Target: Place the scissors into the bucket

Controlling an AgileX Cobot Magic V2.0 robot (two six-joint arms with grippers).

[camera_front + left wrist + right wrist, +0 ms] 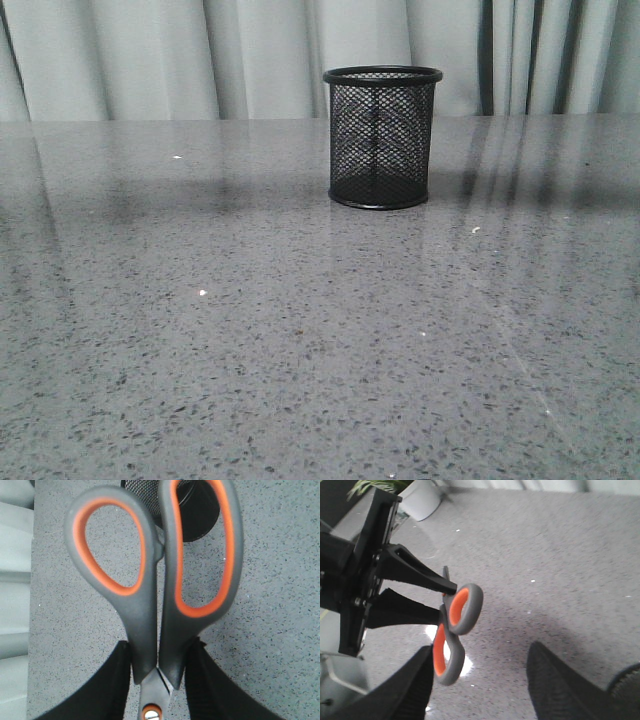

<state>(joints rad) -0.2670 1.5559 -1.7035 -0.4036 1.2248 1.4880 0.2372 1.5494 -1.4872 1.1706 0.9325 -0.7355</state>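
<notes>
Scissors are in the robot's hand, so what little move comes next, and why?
Probably the left gripper, shut on the scissors, should hold them out for the right gripper to take. The bucket stands upright with its mouth open, and the right gripper is open and holds nothing.

The grey speckled table (250, 350) carries only the bucket (381, 140), upright, far and slightly right of centre.
</notes>
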